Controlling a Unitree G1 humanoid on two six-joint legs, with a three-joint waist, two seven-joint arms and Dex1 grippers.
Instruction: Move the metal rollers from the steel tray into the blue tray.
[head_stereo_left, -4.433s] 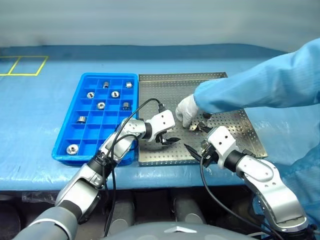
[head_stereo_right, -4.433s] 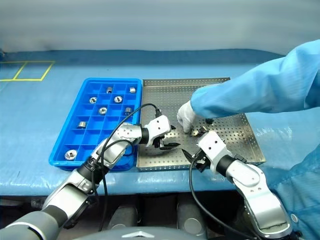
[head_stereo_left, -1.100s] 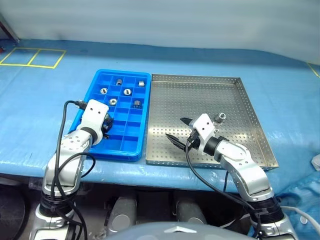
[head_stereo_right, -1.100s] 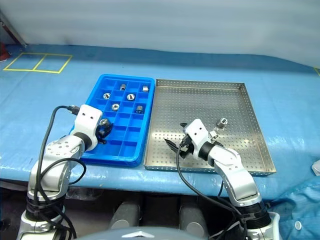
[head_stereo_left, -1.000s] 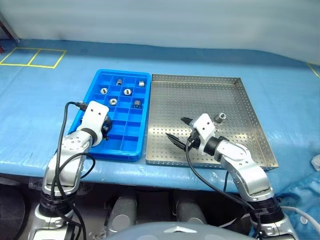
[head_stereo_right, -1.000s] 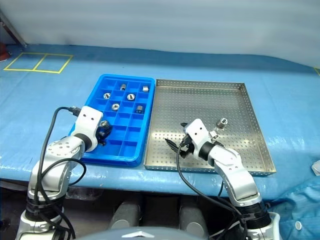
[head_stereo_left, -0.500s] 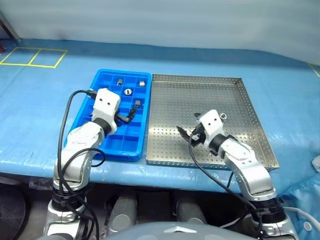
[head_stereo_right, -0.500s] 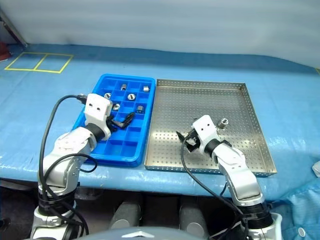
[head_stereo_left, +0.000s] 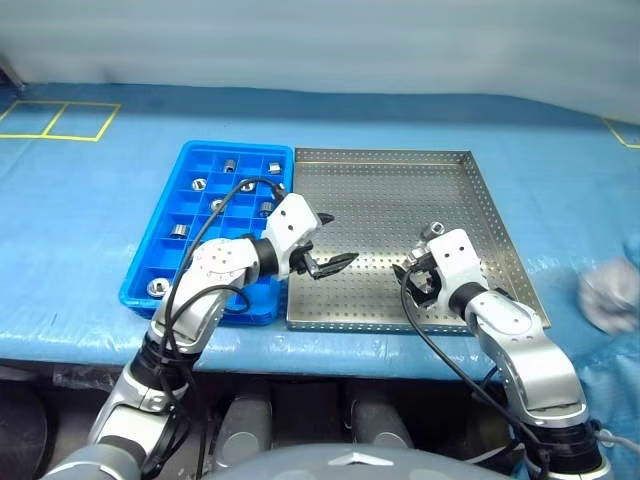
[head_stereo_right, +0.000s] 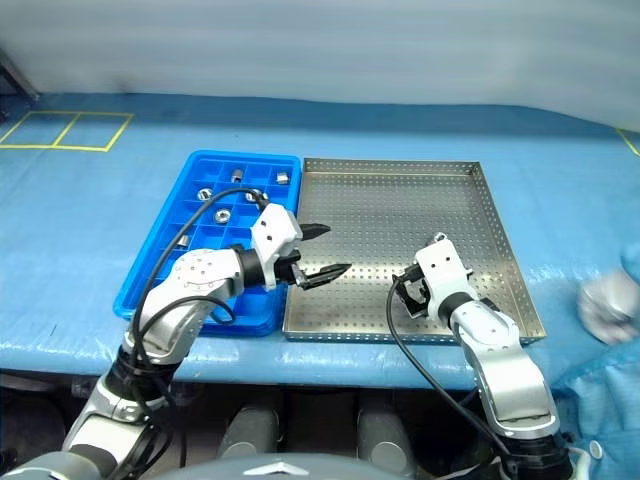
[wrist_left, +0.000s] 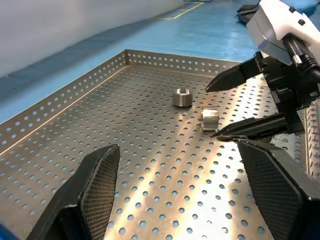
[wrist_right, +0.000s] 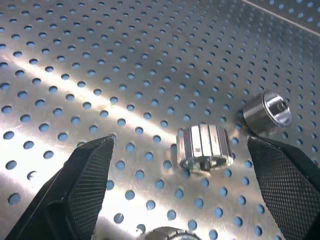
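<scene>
L pincer hangs over the steel tray, just inside its edge next to the blue tray, fingers spread wide and nothing between them. It points across the perforated floor toward the R arm. R pincer is also released, jaws wide apart, low over the near right part of the steel tray (nothing gripped there either).

Metal rollers: in the R wrist view a ribbed roller lies on the perforated sheet between the two black fingers but apart from both; a second, smoother roller sits just beside it, and the rim of a third peeks in at the frame edge. L wrist view shows two of them, one upright w/ its hole showing and the ribbed one right at the R pincer's fingertips.

Blue tray sits touching the steel tray on its left side, on the blue-covered desk. Several rollers already lie in separate compartments, e.g. one in the near left corner cell, one mid-left, a few in the far rows.

At the right edge of the head views a blurred whitish shape; can't tell what it is.
</scene>
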